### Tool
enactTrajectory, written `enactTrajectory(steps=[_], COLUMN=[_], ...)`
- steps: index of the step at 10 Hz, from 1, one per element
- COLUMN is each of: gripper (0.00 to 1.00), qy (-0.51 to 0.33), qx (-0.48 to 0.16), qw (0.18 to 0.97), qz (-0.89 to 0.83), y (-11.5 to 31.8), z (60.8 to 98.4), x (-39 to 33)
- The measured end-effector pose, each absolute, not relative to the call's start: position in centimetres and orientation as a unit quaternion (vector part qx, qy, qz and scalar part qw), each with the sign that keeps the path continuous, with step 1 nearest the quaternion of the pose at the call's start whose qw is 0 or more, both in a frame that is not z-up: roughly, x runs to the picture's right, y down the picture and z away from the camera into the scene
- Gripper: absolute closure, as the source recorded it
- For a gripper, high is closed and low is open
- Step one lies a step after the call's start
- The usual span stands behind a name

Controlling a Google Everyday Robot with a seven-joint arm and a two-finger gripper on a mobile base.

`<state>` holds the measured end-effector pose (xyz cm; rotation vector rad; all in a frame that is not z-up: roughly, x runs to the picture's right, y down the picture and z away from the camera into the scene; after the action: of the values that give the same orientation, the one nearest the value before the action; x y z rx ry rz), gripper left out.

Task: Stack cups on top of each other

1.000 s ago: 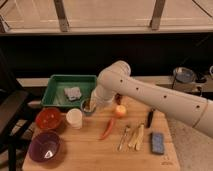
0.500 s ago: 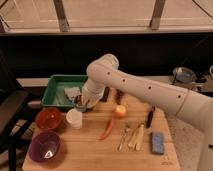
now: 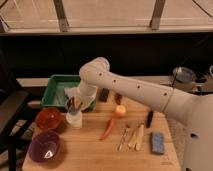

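- The pincer (image 3: 75, 104) hangs just above the cream-white cup (image 3: 74, 120), near the left side of the bench (image 3: 95, 155); it looks clamped on the light-blue cup (image 3: 73, 103) held over the cream one's mouth, though dark fingers hide part of it.
- The cream cup stands upright beside the orange bowl (image 3: 48, 119), in front of the green tray (image 3: 59, 90).
- My judgement: the light-blue cup is light, stiff and slippery, so a rim pinch suits it; the cream cup is light and could tip if nudged off-centre.
- The purple bowl (image 3: 45, 146), a red chilli (image 3: 108, 128) and cutlery (image 3: 131, 137) lie apart from the stack.
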<state>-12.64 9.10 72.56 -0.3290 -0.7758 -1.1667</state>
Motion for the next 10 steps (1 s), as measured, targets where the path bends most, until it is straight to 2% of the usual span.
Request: enactTrajectory(steps=[2,4,5,6,7,9,10], gripper=[0.98,0.81,0.68,0.61,0.48,0.35,0.34], qy=[-0.359,-0.361,-0.361,-0.361,-0.36,-0.358,-0.358], qx=[-0.151,-0.156,-0.16,-0.164,-0.169,-0.176,-0.178], qw=[0.748,0.745,0.744,0.745,0.747,0.749,0.75], qz=[-0.537,-0.54,-0.539,-0.537,-0.534,-0.529,-0.527], y=[9.6,10.4,10.9,11.2,11.5,12.0,12.2], z=[72.4,72.5,72.7,72.9,73.2,73.6,73.7], x=[-12.9,-13.2,-13.3,-13.2,-12.9,-12.6,-12.6])
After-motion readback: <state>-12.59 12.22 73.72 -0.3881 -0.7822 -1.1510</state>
